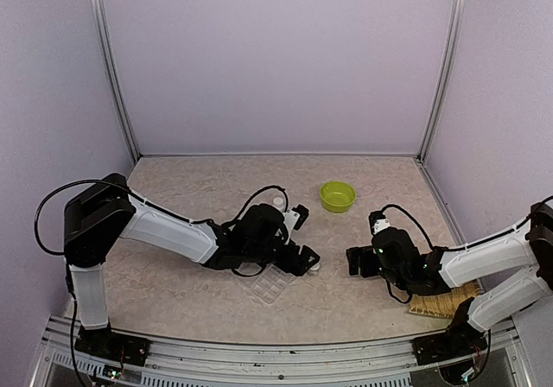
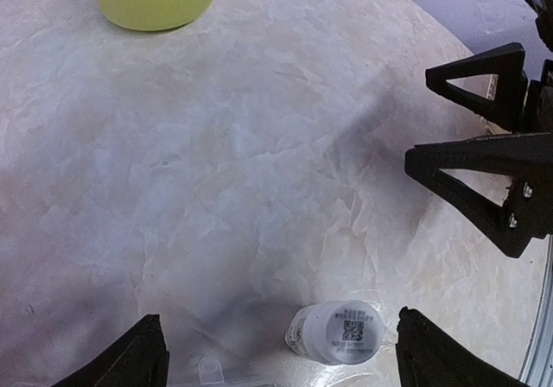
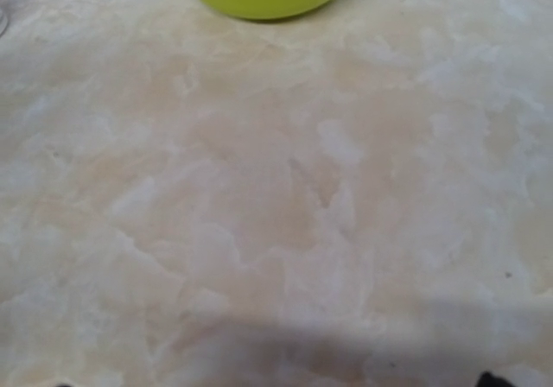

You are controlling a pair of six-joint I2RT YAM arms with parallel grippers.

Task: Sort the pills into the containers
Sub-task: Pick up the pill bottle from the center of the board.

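A beige, marbled worktop [image 1: 173, 301] inside a booth with pale lilac walls, seen from above, with two black-and-white robot arms reaching in from the near edge.

One pill box [image 1: 268, 285] lies flat near the middle of the worktop. It is clear plastic and almost blends into the surface. It sits just on the near side of the left tool [image 2: 278, 314]. Faint lines hint at its compartments, but they are too faint to count. The pills are too small to make out in any view.

The left tool hangs low over the worktop with its two fingers spread wide. One small white bottle [image 2: 337, 333] stands upright between them, a printed code label facing up, touching neither finger. A clear tab of the pill box shows just left of the bottle.

The right tool [image 2: 419, 116] faces the left one from the right, well apart from it. Its two black triangular fingers are wide apart, with only bare worktop between them.

One lime-green bowl [image 1: 337, 196] stands further back, between the two tools. One woven straw-coloured mat [image 1: 441, 303] lies under the right arm.
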